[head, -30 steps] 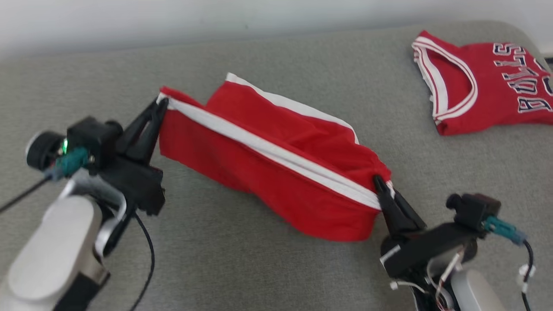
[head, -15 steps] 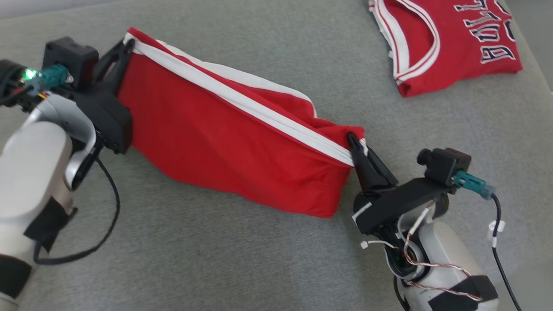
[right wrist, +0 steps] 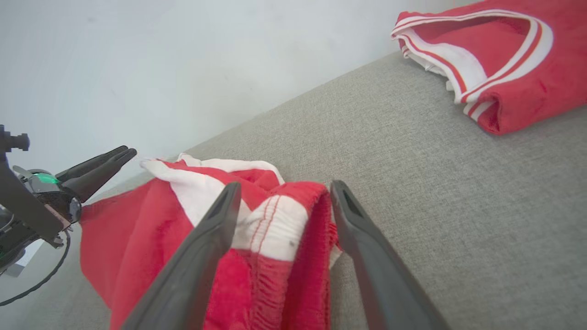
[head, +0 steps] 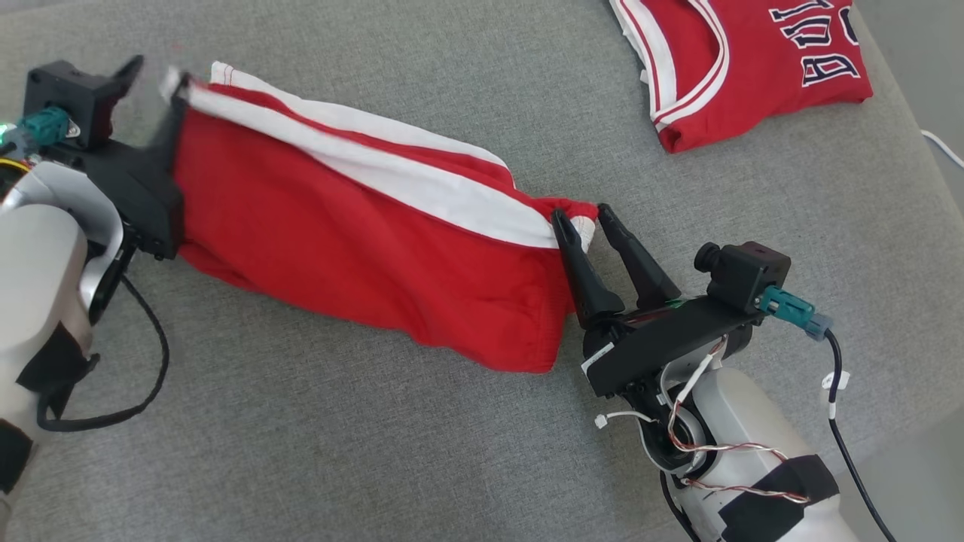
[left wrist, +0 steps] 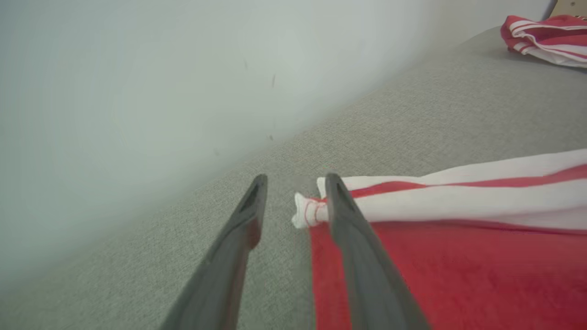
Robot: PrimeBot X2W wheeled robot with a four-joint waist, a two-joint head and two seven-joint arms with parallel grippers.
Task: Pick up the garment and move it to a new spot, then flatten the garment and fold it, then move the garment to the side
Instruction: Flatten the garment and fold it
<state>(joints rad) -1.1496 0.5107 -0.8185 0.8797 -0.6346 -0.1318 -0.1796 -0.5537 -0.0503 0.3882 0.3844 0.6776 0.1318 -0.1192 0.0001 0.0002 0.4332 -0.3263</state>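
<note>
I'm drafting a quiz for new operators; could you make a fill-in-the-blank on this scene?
1. The shorts are red with a ____ stripe.
2. Both the left pincer and right pincer are ____.
3. The jersey lies nearer the ____ pincer.
Missing: white; open; right.

Red garment (head: 361,248), white stripes, red jersey (head: 753,83), white trim, lettering (head: 828,68) perhaps navy-edged, grey surface (head: 376,452)

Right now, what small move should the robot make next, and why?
Probably pull back a little on both sides: the left fingers and right fingers stand open at opposite ends of the red shorts, which lie rumpled on the grey cushion. Nothing is gripped, and flattening likely needs clear room.
</note>
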